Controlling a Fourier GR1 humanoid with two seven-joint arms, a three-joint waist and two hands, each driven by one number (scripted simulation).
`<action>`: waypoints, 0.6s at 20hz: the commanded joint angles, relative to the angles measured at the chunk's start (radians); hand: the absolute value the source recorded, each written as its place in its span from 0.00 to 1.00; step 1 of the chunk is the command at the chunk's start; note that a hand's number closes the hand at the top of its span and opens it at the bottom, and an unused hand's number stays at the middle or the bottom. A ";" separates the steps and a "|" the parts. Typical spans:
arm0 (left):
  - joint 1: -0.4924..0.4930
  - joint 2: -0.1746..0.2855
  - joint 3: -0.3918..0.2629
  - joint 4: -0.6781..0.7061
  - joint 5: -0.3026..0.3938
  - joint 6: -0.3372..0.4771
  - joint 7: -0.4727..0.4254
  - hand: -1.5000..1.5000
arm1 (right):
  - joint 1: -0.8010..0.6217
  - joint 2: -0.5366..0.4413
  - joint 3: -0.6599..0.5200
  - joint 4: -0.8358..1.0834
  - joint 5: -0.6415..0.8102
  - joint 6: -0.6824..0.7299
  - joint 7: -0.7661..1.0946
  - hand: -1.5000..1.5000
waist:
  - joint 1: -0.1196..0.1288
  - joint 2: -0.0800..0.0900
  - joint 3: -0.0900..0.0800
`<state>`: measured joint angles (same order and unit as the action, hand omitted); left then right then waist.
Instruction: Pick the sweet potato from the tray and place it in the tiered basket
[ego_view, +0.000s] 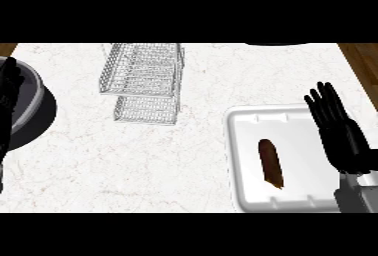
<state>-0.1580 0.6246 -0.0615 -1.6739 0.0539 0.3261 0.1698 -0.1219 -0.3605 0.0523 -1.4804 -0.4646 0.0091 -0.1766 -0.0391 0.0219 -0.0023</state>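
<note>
My right hand (341, 135) hovered over the right edge of the shallow white rectangular tray (247, 130), fingers straight, close together and pointing toward the counter's far edge, holding nothing. The brown, tapered sweet potato (270, 163) lay on the tray floor near its middle, a little toward the near edge, to the left of my palm and just apart from it. Its long axis ran from the tray's near edge toward the far edge, almost parallel to my fingers, so I judged I would have to shift left, come down and close across its narrow width. This was plainly the right hand's job.

My left hand (6, 100) rested open at the counter's left edge, over a dark round vessel with a grey inside (29, 95), well away from the tray.

The tray sat at the near right corner of the white marbled counter (148, 165). The silver wire tiered basket (144, 80) stood toward the far edge, left of the middle, well apart from the tray. Brown wood (362, 55) showed beyond the counter's far corners.
</note>
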 joint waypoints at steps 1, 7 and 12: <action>0.031 -0.033 0.022 0.096 0.041 -0.066 -0.042 0.50 | 0.091 -0.010 -0.038 0.020 -0.048 0.076 -0.012 1.00 | 0.031 -0.021 0.002; 0.170 -0.088 0.004 0.162 0.133 -0.083 0.028 0.50 | 0.100 0.166 -0.270 0.110 -0.273 -0.024 -0.213 1.00 | -0.107 -0.050 0.030; 0.258 -0.143 -0.032 0.194 0.192 -0.152 0.001 0.50 | 0.270 0.014 -0.038 0.091 0.227 -0.094 -0.313 0.00 | 0.008 -0.020 -0.006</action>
<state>0.0318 0.5113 -0.0696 -1.5456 0.2393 0.1759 0.1431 0.0777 -0.2891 0.0034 -1.3803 -0.4304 0.0612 -0.4367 -0.0283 -0.0066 0.0085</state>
